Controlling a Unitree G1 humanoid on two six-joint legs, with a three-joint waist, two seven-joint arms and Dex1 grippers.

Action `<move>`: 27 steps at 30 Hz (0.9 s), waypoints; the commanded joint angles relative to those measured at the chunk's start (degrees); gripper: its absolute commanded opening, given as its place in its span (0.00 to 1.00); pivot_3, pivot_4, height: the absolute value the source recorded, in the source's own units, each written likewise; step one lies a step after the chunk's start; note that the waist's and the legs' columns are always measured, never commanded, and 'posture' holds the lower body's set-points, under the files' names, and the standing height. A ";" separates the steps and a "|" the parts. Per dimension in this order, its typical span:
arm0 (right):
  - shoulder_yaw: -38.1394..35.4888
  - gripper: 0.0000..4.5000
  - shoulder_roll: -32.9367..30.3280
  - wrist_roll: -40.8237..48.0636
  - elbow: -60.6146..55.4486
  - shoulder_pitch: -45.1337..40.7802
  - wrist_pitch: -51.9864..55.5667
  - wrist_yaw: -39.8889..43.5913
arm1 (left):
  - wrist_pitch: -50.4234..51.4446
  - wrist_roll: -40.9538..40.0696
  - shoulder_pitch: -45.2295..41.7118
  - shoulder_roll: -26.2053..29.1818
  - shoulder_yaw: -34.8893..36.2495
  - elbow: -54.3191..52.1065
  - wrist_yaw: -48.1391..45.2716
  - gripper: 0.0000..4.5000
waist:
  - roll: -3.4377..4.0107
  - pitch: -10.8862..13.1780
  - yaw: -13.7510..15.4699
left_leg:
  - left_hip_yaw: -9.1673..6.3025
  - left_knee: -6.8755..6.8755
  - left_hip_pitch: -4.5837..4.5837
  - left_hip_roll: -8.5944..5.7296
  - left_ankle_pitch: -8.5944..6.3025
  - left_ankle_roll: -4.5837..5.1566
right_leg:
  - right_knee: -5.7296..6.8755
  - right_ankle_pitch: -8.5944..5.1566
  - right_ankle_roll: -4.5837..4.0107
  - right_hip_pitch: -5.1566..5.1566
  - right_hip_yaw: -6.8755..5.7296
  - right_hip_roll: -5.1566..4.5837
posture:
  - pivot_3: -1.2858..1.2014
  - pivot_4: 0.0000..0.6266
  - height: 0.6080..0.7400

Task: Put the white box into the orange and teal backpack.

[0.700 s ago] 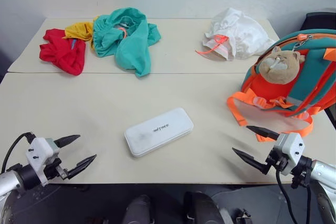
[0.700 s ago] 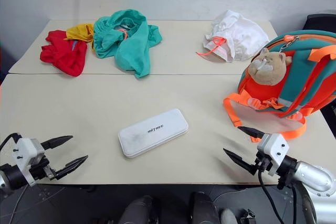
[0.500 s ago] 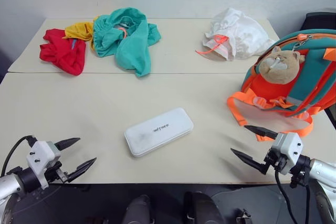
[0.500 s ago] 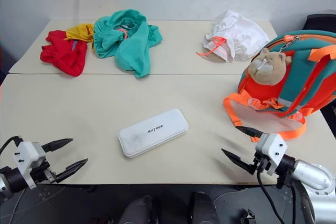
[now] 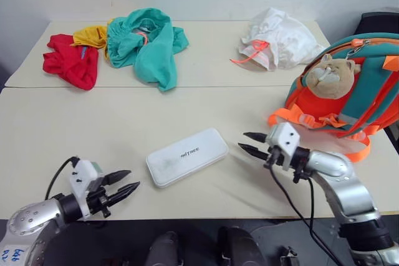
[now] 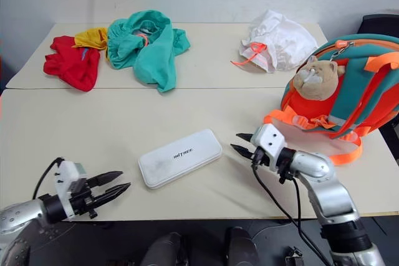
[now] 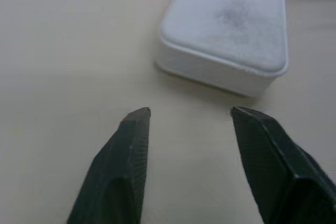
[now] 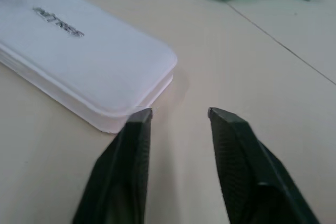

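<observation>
So the flat white plastic box (image 5: 187, 156) lies on the beige bench (image 5: 93, 135). Both tools, left (image 5: 124, 185) and right (image 5: 251, 143), sit partly open and empty at its ends.

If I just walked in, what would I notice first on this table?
Probably the orange and teal backpack with its plush animal head, standing at the table's right edge. Next, the white box lying flat near the front, with the left gripper and right gripper open at either end.
</observation>
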 commanded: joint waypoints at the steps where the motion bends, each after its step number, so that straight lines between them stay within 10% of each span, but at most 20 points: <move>1: 0.97 0.08 1.83 -2.80 7.69 -3.93 -7.24 0.36 | 0.21 1.97 -2.23 -0.61 -2.95 -1.53 2.49 0.24 | 0.00 0.00 -0.13 | 0.04 0.02 0.00 0.00 0.00 0.02 | 0.01 0.01 0.01 0.00 -0.02 0.01 | 0.52 0.24 1.00; 4: 2.53 0.00 3.44 -4.33 14.88 -6.86 -11.26 1.79 | 0.96 2.12 -4.16 -1.11 -5.15 -1.16 3.22 0.03 | 0.00 0.00 -0.20 | 0.10 0.12 0.02 0.00 0.05 0.09 | 0.09 0.05 0.08 0.03 -0.02 0.02 | 0.52 0.24 1.00; 27: 4.09 0.00 -0.21 1.71 4.49 4.09 -9.86 15.98 | 0.27 5.65 -14.54 -0.25 -10.57 8.33 1.99 0.03 | -0.01 0.00 -0.02 | 0.03 0.11 0.10 0.06 0.10 0.00 | 0.15 0.05 0.09 0.11 -0.06 0.04 | 0.52 0.24 1.00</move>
